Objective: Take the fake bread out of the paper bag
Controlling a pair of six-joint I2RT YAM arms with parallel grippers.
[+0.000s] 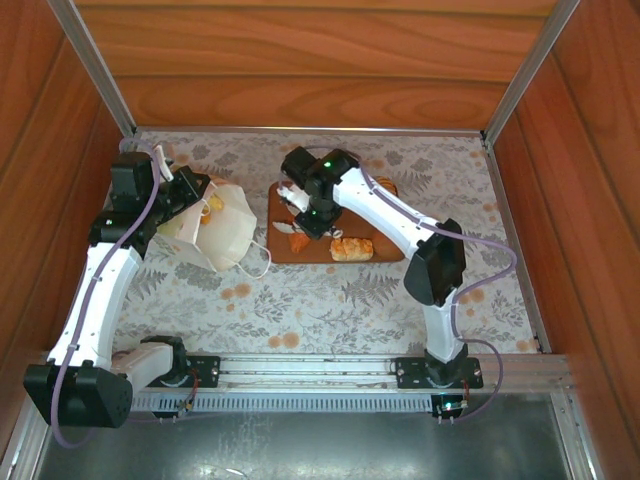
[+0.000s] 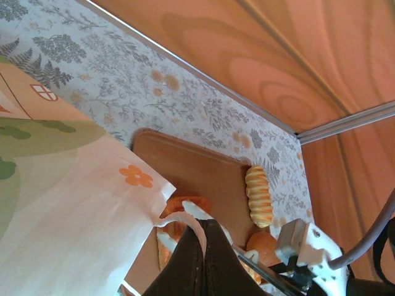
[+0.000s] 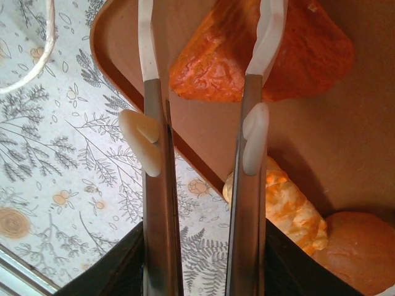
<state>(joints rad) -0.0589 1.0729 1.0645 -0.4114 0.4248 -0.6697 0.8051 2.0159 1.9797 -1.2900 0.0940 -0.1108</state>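
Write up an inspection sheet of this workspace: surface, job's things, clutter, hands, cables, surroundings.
Surface: floral-print tabletop, with a brown board lying on it.
Job's things: paper bag lies left of the board, a yellow item at its mouth; on the board an orange triangular piece, a ridged loaf and a round bun.
Clutter: nothing seen.
Hands: left hand shut on the bag's cord handle; right hand open above the triangular piece.
Cables: a grey-purple cable along each arm; the bag's other cord handle loose on the tabletop.
Surroundings: wooden walls on three sides, a metal rail at the near edge.
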